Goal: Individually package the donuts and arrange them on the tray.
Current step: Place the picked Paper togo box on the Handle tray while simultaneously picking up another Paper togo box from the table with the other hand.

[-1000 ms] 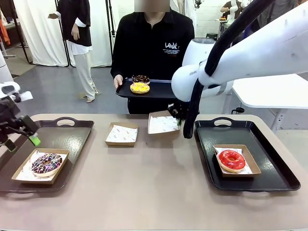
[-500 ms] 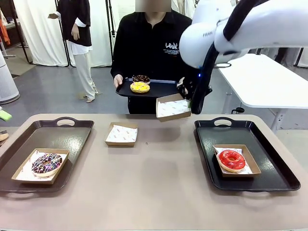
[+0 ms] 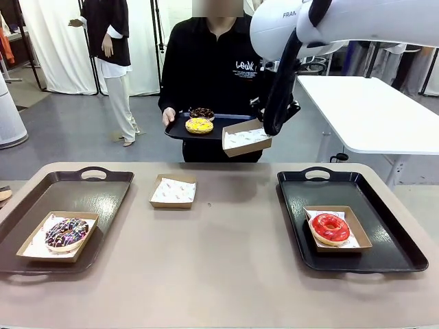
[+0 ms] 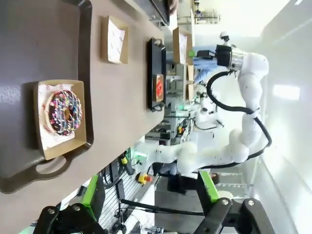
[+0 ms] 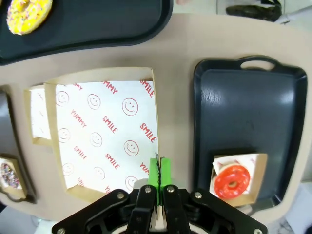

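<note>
Firmly clenched, the right gripper (image 5: 159, 168) has its green pads (image 5: 154, 171) pressed together on the near edge of a lifted box (image 5: 102, 131), a shallow brown cardboard one lined with white paper printed with red smiley faces and words. From the front, this box (image 3: 245, 139) hangs tilted in the air above the far edge of the table (image 3: 226, 267), just beside the dark tray (image 3: 233, 126) that the person (image 3: 216, 62) holds out with a hand (image 3: 169, 115) on its rim. On that held tray lie the yellow donut (image 3: 199, 125) and, just behind it, a chocolate sprinkled donut (image 3: 201, 112). Below and to the robot's right, the red donut (image 3: 330, 227) sits in its own lined box (image 3: 357, 229) on the right tray (image 3: 384, 199). A second empty box (image 3: 173, 190) rests flat on the table between the two trays. The left gripper (image 4: 149, 181) is released, its green-padded fingers (image 4: 91, 195) spread wide with nothing between them, well above the table. Beneath it, the other sprinkled donut (image 4: 63, 111) lies in a lined box (image 3: 34, 243) near the front of the left tray (image 3: 96, 195).
</note>
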You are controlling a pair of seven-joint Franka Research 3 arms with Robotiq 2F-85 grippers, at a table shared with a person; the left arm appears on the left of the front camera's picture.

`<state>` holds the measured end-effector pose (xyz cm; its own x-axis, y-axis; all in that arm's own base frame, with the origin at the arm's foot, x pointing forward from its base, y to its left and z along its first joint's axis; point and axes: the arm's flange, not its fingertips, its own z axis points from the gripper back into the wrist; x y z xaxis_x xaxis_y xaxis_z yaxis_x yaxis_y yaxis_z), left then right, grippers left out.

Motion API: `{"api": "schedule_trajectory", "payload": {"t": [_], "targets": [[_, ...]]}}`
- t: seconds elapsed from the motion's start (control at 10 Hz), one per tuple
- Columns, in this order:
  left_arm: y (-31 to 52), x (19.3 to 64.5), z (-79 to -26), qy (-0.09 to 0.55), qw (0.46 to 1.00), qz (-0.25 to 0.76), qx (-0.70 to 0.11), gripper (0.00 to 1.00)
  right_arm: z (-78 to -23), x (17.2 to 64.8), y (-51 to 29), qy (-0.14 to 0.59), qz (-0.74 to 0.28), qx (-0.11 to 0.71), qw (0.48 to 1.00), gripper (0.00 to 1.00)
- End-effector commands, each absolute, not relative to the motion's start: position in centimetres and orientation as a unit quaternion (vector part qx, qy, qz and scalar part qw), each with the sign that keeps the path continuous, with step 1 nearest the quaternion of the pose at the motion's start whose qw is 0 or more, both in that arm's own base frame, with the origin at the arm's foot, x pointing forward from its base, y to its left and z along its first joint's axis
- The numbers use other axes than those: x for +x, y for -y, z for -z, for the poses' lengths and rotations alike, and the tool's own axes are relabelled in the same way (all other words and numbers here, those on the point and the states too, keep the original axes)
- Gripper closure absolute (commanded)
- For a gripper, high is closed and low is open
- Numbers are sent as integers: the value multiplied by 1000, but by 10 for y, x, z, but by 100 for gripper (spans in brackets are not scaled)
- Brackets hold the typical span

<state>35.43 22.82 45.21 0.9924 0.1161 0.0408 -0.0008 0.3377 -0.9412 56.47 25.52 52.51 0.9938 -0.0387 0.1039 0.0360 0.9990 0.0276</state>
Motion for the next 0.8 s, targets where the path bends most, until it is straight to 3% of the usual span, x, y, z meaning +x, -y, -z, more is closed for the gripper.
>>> {"api": "schedule_trajectory", "payload": {"t": [0.0, 0.4, 0.7], "targets": [[-248, 364, -444, 70, 808, -36, -583, 2, -524, 577, -262, 36, 14, 10, 999, 100], [-270, 369, -420, 68, 820, -101, -559, 2, -508, 586, -266, 18, 15, 9, 1000, 100], [-265, 361, -421, 59, 815, -77, -571, 2, -505, 580, -264, 27, 16, 8, 999, 100]]}}
